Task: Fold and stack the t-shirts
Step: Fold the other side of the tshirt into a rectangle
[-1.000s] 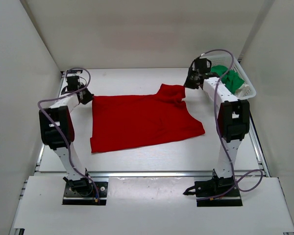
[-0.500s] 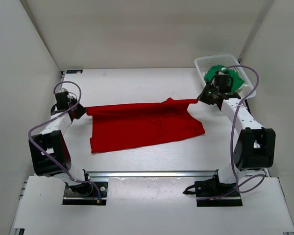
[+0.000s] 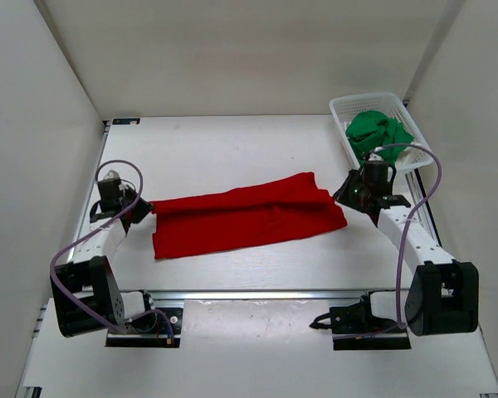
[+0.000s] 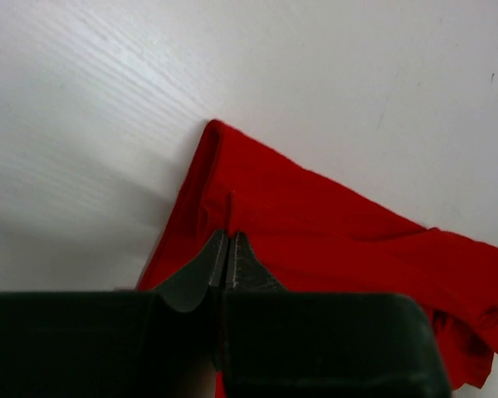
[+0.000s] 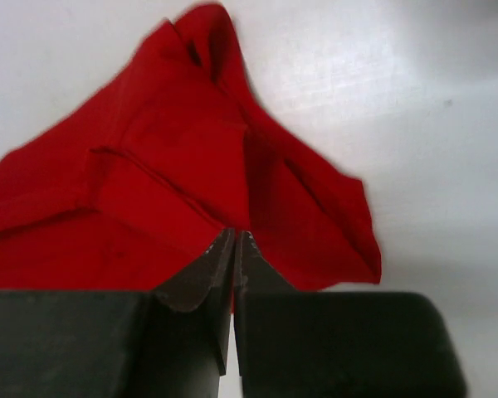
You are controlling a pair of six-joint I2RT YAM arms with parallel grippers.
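I am pinching the red t-shirt point(image 3: 249, 217) at both ends. My left gripper point(image 4: 229, 240) is squeezing tight shut on its 9 o'clock end. My right gripper point(image 5: 234, 239) is squeezing tight shut on its 3 o'clock end. The shirt is lying folded, long and flat, in the middle of the table point(image 3: 232, 149). It is looking soft, light and floppy, so I am thinking corners and edges are the best spots to grab. Far off at 2 o'clock, the green t-shirt point(image 3: 378, 128) is sitting bunched up in the white mesh basket point(image 3: 340, 106).

The red t-shirt point(image 3: 249, 214) is soft matt cloth; surface point(image 3: 232, 149) white, finely grained, faintly glossy; basket point(image 3: 361, 103) plastic mesh
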